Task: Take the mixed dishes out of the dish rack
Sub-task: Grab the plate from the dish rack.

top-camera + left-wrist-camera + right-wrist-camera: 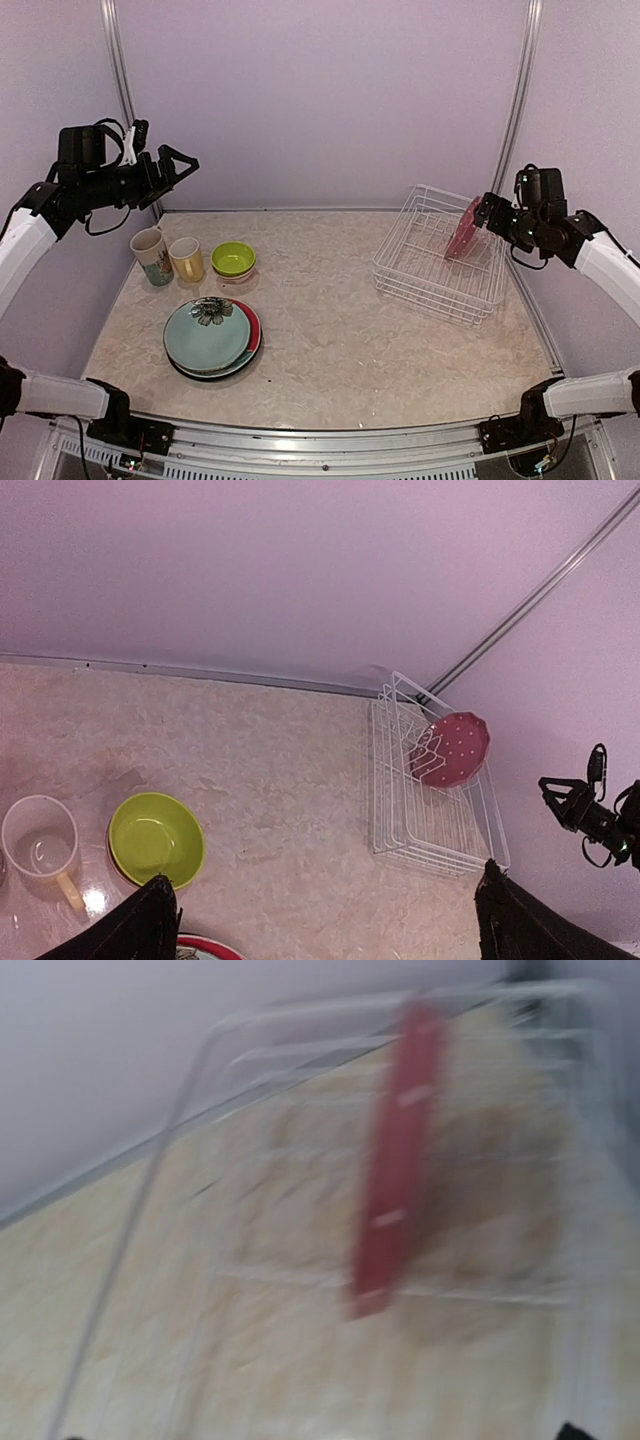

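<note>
The right gripper hovers at the right of the top view with its jaws spread wide and nothing between them, just beside the upper rim of the pink dotted plate; whether a finger touches it cannot be told. The plate stands on edge, leaning, in a slot at the far right of the dish rack, and it is the only dish the rack holds. The blurred right wrist view shows it edge-on near the middle of the frame. To take it well, the jaws should straddle the thin rim with one finger on each face and reach deep enough for a firm bite. The lift should then go straight up along the slot wires before swinging away, since a snag could drag the light rack. The left gripper is raised at the upper left, just as wide and empty. Below it on the table stand the cream mug, yellow cup and lime-green bowl in a row; the bowl and cup look empty. At lower left the red-teal flower plate tops a stack with the dark plate at the bottom.
</note>
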You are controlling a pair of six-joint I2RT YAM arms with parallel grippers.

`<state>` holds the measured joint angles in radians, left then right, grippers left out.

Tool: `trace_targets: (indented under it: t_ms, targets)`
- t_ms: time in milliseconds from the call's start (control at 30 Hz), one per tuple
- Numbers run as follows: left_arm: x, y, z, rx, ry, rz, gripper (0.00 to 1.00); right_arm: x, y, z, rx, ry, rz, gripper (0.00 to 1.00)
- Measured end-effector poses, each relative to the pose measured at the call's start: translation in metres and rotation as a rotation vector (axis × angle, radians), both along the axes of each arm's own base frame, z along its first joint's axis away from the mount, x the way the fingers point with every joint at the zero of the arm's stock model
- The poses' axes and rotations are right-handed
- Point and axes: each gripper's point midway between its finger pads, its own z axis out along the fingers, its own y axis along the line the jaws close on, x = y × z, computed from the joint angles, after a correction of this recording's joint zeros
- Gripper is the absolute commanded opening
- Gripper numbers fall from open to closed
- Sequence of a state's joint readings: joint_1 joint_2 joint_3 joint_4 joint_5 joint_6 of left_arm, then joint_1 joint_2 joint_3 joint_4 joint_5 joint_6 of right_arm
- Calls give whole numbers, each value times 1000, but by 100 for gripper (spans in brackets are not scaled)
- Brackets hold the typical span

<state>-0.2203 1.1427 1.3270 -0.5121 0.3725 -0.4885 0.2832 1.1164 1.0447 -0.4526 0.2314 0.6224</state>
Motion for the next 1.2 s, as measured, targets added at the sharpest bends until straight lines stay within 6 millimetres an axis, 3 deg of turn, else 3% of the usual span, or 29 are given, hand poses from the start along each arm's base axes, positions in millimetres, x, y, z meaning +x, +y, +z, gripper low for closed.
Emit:
trace_targets:
  t_ms: [67, 133, 367, 900, 1200]
  targets:
    - [0, -7, -1, 38, -30, -26, 99, -2, -19, 3, -32, 3, -57, 100]
    - [1, -10, -5, 65, -49, -43, 99, -1, -26, 3, -62, 24, -81, 100]
    - [5, 0, -40, 109, -1, -49, 99, 33, -35, -3, -142, 110, -151, 100]
    - [10, 25, -34, 69, -8, -34, 99, 112, -50, -46, -237, 241, -268, 99]
    - [16, 31, -39, 70, 6, -20, 99, 146, -54, -92, -250, 317, -297, 86]
